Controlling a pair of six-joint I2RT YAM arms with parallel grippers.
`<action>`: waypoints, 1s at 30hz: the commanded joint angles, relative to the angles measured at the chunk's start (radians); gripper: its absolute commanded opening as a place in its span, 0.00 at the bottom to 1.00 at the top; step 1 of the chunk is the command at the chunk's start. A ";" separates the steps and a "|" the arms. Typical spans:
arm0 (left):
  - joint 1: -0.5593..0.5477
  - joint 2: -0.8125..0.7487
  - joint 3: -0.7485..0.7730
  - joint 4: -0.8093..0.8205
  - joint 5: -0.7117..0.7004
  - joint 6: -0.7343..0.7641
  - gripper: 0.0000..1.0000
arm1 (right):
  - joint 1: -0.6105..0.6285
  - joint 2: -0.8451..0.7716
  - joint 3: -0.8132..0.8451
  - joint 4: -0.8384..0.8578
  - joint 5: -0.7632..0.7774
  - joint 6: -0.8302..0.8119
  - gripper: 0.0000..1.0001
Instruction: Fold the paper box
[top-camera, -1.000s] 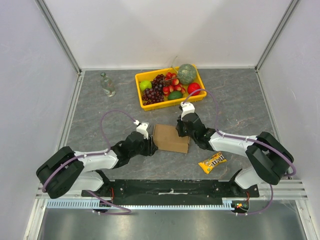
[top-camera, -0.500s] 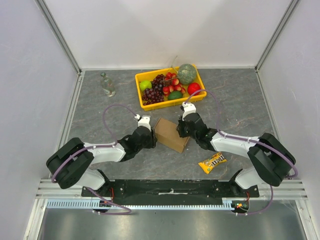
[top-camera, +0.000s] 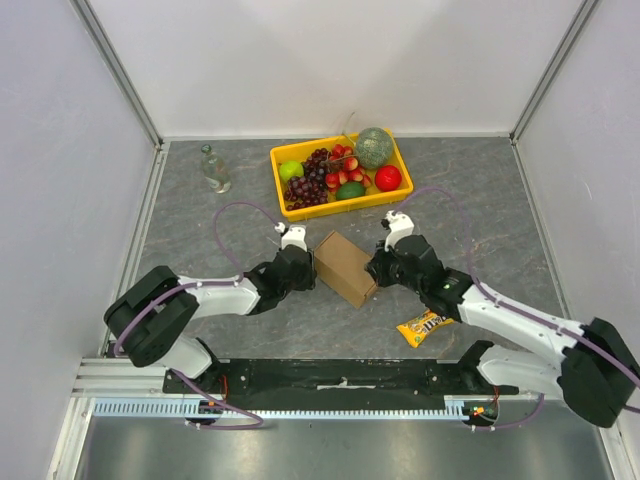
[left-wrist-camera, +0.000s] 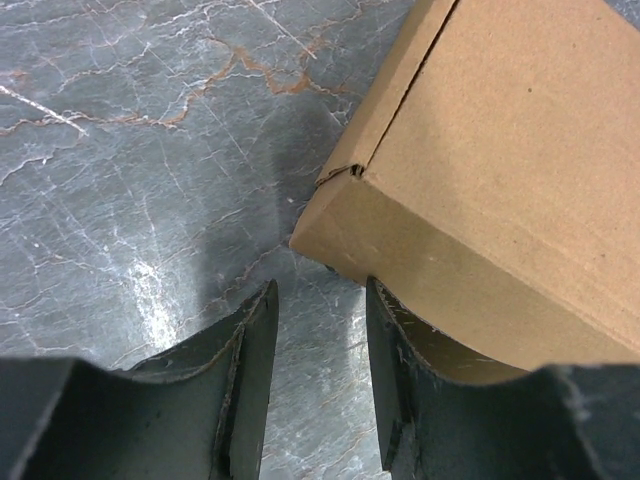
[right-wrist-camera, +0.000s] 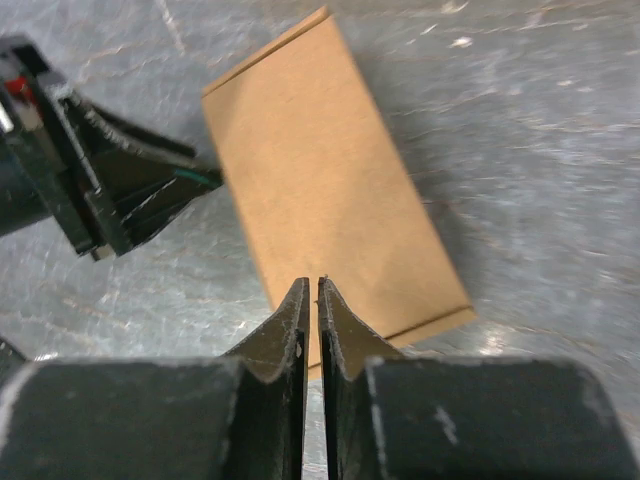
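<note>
The paper box (top-camera: 345, 268) is a closed brown carton lying askew on the grey table between the two arms. My left gripper (top-camera: 306, 270) is at its left end. In the left wrist view the gripper (left-wrist-camera: 320, 290) is open with only table between its fingers, and the box's corner (left-wrist-camera: 500, 150) lies just past and over the right finger (left-wrist-camera: 400, 360). My right gripper (top-camera: 378, 268) is at the box's right end. In the right wrist view it (right-wrist-camera: 311, 285) is shut and empty, held just over the box (right-wrist-camera: 320, 190).
A yellow fruit tray (top-camera: 340, 207) stands just behind the box. A small glass bottle (top-camera: 213, 168) is at the back left. A yellow candy packet (top-camera: 424, 326) lies near the right arm. White walls close in the table.
The box has turned from square-on to diagonal and shifted slightly away. The left gripper has followed it. The right arm has swung out to the right and its gripper has moved toward the box's right end.
</note>
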 joint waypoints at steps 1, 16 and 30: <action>0.005 -0.039 -0.031 -0.100 -0.011 -0.035 0.47 | -0.004 -0.090 0.069 -0.189 0.253 0.012 0.13; -0.170 -0.164 -0.091 0.021 0.139 -0.144 0.20 | -0.128 0.281 0.216 -0.264 0.362 -0.098 0.00; -0.191 0.010 -0.040 0.147 0.239 -0.158 0.02 | -0.233 0.394 0.199 -0.123 -0.021 -0.225 0.00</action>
